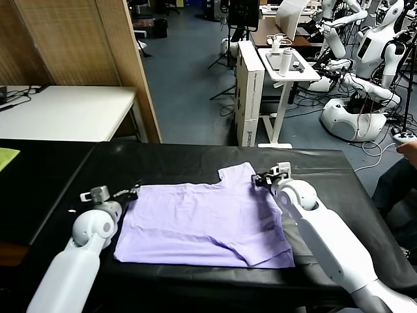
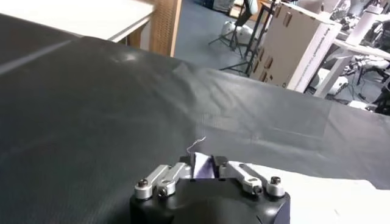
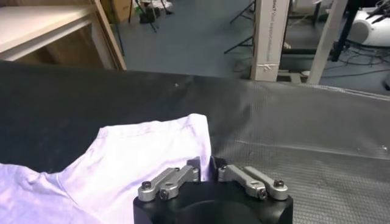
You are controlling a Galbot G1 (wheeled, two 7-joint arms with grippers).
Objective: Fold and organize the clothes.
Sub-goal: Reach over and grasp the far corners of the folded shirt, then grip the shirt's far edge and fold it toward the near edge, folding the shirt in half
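Note:
The lavender T-shirt [image 1: 208,218] lies flat on the black table [image 1: 182,160], its near right part folded over. My left gripper [image 1: 133,192] is at the shirt's far left corner. In the left wrist view [image 2: 203,165] it is closing on a pinch of the purple fabric [image 2: 317,195]. My right gripper [image 1: 259,178] is at the far right sleeve. In the right wrist view [image 3: 211,167] its fingers are closing on the sleeve's edge [image 3: 146,158]. Both grippers are low, at table level.
A yellow-green item [image 1: 6,156] lies at the table's far left edge. A white table [image 1: 65,111] and a wooden screen [image 1: 98,45] stand behind on the left. A cardboard box [image 1: 249,91], a white cart [image 1: 287,65] and other robots [image 1: 365,72] stand behind on the right.

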